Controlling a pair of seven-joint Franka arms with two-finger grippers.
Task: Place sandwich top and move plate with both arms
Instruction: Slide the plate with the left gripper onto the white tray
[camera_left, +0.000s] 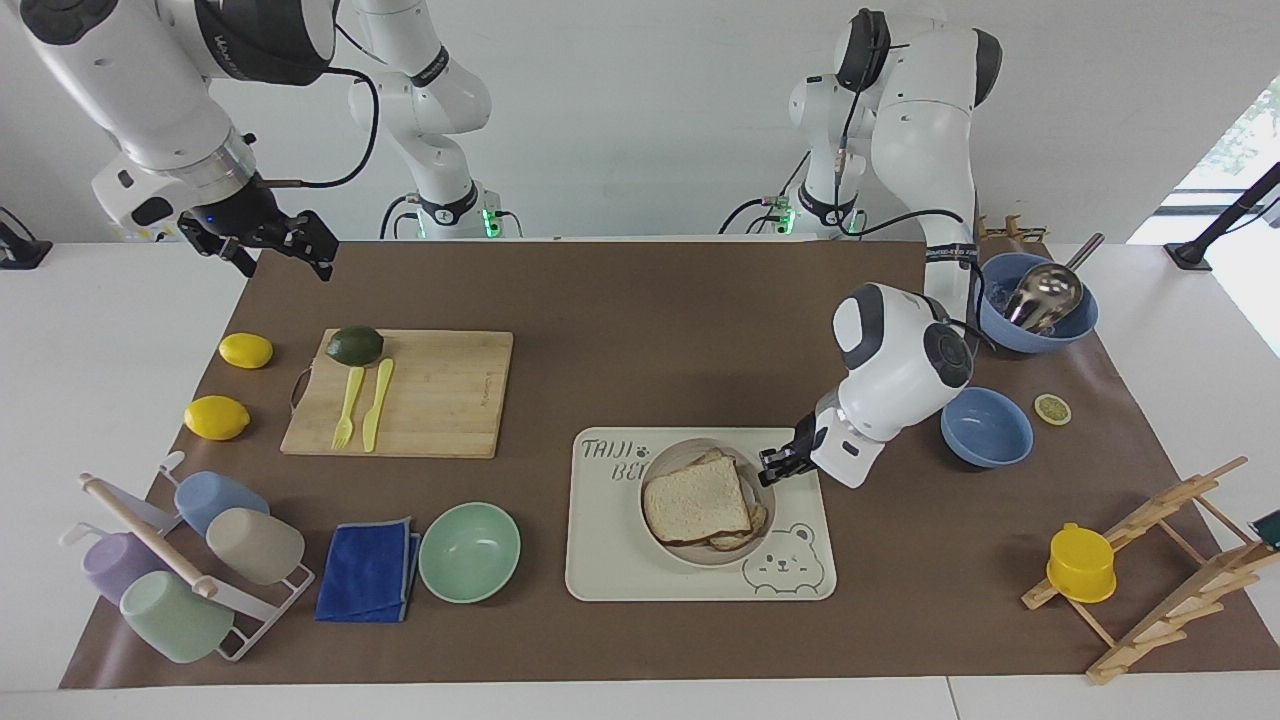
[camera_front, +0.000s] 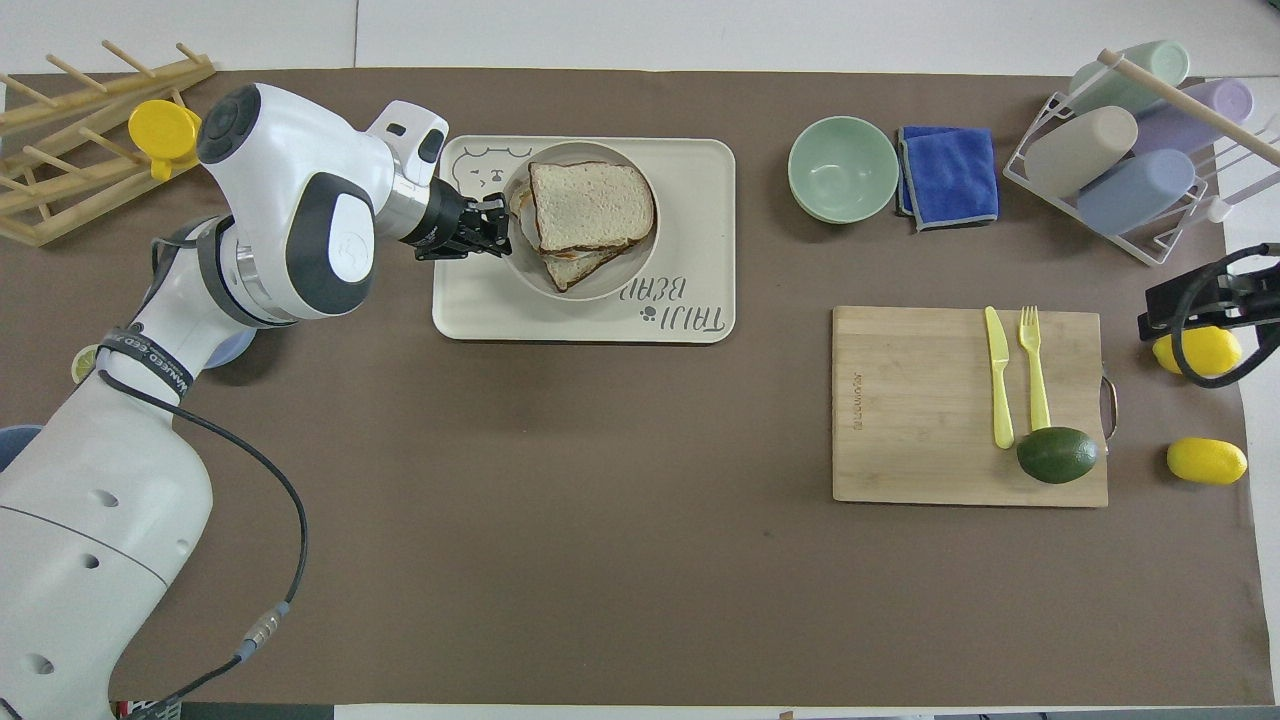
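The sandwich top (camera_left: 697, 500) (camera_front: 590, 205), a pale speckled slice with a brown crust, lies on the stacked sandwich in the round beige plate (camera_left: 690, 446) (camera_front: 620, 275). The plate is over the cream bear tray (camera_left: 640, 570) (camera_front: 700, 170), by the bear drawing; I cannot tell whether it touches the tray. My left gripper (camera_left: 770, 465) (camera_front: 497, 222) is shut on the plate's rim, on the side toward the left arm's end. My right gripper (camera_left: 285, 255) (camera_front: 1160, 305) waits open and empty in the air over the mat's edge near a lemon (camera_front: 1195, 350).
A mint bowl (camera_left: 469, 552) and blue cloth (camera_left: 368, 570) lie beside the tray. A cutting board (camera_left: 430, 395) carries an avocado, fork and knife. Two blue bowls (camera_left: 985, 427) sit by the left arm. Cup rack (camera_left: 180, 570) and wooden rack (camera_left: 1160, 560) stand at the table's ends.
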